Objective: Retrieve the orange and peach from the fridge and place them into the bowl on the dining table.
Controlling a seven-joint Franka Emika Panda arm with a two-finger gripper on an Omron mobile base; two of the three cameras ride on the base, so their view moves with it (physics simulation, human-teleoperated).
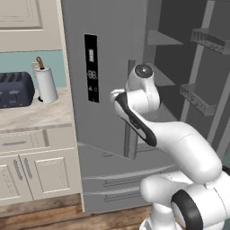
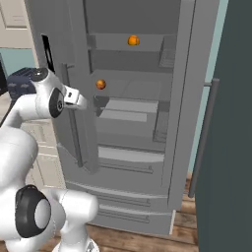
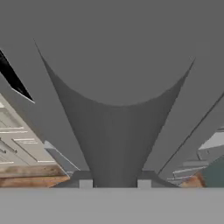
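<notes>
Your gripper [image 3: 112,186] is clamped on the fridge [image 1: 112,54] door's vertical bar handle [image 3: 111,144]; both fruits (upper and middle shelves) sit inside, beyond it.

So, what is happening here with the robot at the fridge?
The robot arm is working at the fridge. Its tool is shut on the left door's handle, a vertical bar. The right door stands wide open and the left door seems partly swung out. Inside, two orange fruits wait: one on an upper shelf, another on the shelf below. Neither has been taken yet.
</notes>
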